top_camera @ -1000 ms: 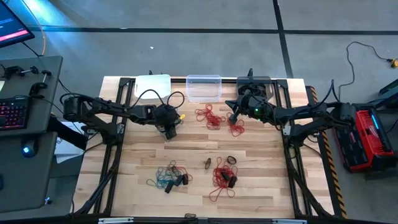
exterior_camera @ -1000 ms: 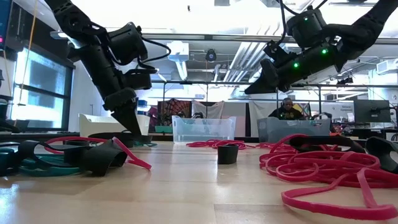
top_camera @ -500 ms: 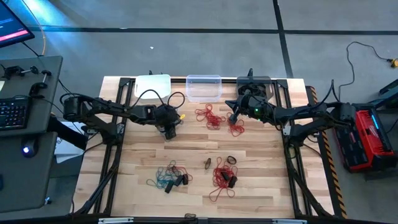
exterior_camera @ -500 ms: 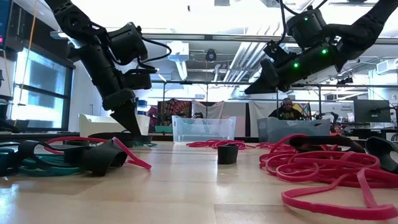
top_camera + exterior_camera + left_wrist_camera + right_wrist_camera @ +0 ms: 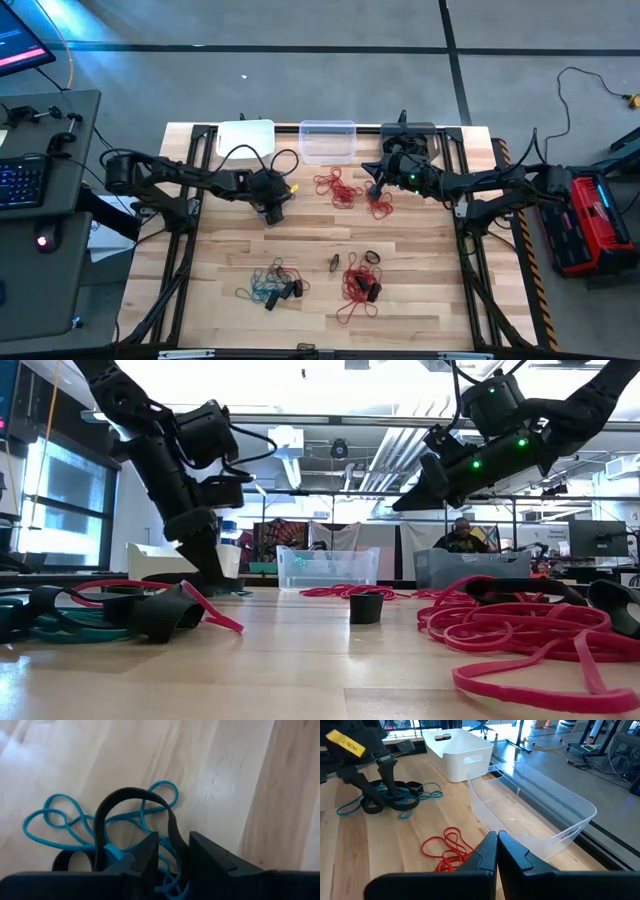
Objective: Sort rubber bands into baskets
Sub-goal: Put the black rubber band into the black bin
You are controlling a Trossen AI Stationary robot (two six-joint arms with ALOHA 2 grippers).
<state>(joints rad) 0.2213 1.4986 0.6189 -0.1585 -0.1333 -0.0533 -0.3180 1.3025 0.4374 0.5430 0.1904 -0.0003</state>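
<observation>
**High view: both arms near the far baskets**

Left to right now. Left gripper reaching in from the left, tipped down onto the wood, fingers part open over a small bunch of teal and black rubber bands. White basket just behind it at the far edge. Clear basket next along, with a red bunch lying in front of it. Right gripper reaching in from the right, up off the table, fingers pressed together and holding nothing, right above red bands. Dark grey basket under that arm. Nearer the front: a teal and black pile on the left, a red and black pile further right.
</observation>
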